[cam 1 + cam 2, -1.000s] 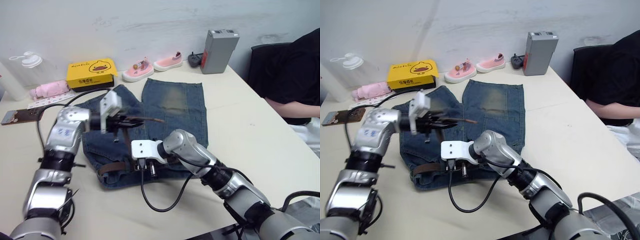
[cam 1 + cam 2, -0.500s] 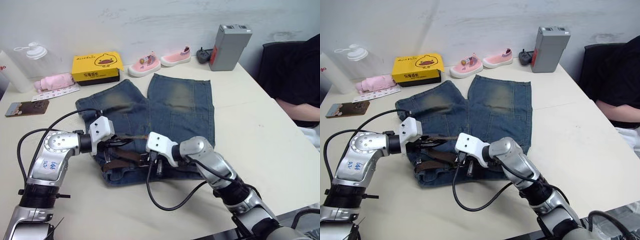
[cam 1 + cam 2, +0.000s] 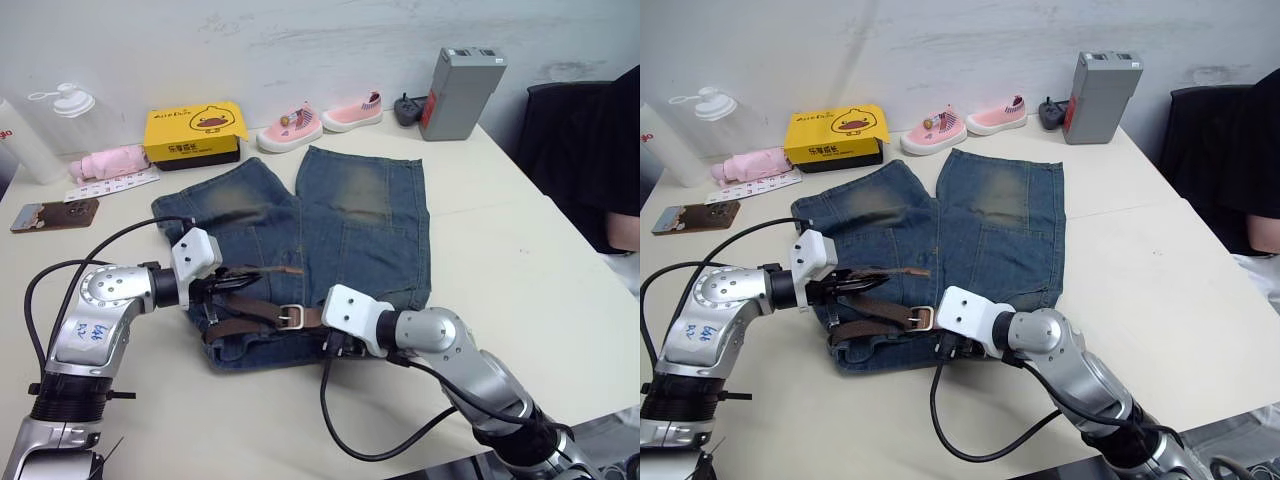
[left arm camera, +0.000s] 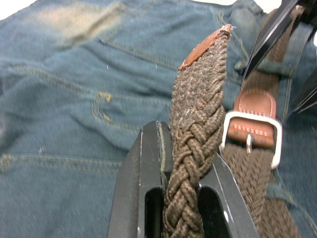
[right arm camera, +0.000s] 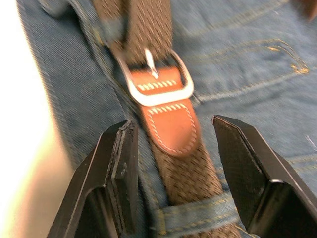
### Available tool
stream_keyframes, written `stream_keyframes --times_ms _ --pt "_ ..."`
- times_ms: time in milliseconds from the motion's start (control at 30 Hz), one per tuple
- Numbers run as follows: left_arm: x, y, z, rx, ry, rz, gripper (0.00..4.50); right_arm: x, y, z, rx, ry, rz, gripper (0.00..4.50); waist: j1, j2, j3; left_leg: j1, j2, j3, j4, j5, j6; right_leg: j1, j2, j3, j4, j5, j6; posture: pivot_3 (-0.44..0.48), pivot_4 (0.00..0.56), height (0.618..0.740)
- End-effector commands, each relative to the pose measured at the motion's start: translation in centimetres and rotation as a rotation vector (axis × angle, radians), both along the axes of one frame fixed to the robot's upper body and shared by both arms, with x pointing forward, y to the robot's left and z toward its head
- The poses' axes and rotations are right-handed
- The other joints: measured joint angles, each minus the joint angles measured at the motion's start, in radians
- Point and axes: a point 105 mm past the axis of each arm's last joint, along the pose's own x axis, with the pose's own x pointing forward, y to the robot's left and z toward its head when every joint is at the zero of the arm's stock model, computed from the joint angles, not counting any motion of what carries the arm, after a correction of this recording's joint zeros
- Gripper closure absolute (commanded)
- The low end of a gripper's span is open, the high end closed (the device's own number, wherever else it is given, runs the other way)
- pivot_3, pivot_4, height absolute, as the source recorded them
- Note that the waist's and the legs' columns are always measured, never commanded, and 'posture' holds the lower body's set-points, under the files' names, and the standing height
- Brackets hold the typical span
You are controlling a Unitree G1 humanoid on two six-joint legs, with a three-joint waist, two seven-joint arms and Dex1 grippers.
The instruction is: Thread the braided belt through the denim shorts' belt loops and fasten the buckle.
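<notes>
Since half a second ago the right gripper (image 5: 171, 163) has backed off the waistband toward the lower right of the head view, uncovering the buckle (image 3: 290, 317). Denim shorts (image 3: 350, 225) lie flat mid-frame on the table (image 3: 500, 240), waistband toward the lower edge. Braided belt (image 3: 250, 310) runs along the waistband, passing under a belt loop (image 5: 193, 214) just beside the buckle. Left gripper (image 4: 178, 168), centre-left, pinches the belt's free end, its tan tip (image 4: 205, 44) raised over the denim. Right gripper's fingers are spread, straddling the belt beside the buckle without touching it.
</notes>
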Motion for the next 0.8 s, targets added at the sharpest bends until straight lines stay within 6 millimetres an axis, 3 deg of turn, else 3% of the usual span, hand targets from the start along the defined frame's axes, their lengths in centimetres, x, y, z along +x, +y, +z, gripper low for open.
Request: stream_keyframes --times_ms 33,367,533,800 --pt "0.1 0.2 1.8 -0.018 -0.055 0.001 4.5 0.1 0.2 -0.1 -0.024 -0.086 -0.004 1.91 0.0 0.0 0.0 0.0 0.0 0.0 0.0 0.0 0.0 0.0 0.0 0.0 0.0 0.0 0.0 0.0 0.15 0.706" --pt "0.7 0.0 2.8 -0.055 -0.059 0.01 4.5 0.2 0.2 -1.2 -0.084 -0.135 -0.023 1.91 0.001 -0.002 0.001 0.0 0.0 -0.001 0.001 0.0 0.0 0.001 0.0 0.0 0.0 0.0 0.0 0.0 0.15 0.706" --pt "0.9 -0.4 3.2 -0.062 -0.061 -0.002 4.5 -0.7 0.2 0.4 -0.034 -0.19 0.036 1.91 0.001 -0.002 0.001 0.0 0.0 -0.001 0.001 0.0 0.0 0.0 0.0 0.0 0.0 0.0 0.0 0.0 0.15 0.706" --pt "1.0 -0.4 3.5 -0.067 -0.057 -0.002 4.5 -0.7 0.6 -0.2 -0.058 -0.192 0.09 1.91 0.001 -0.003 0.002 0.0 0.0 -0.001 0.001 0.0 0.0 0.001 0.0 0.0 0.0 0.0 0.0 0.0 0.15 0.706"
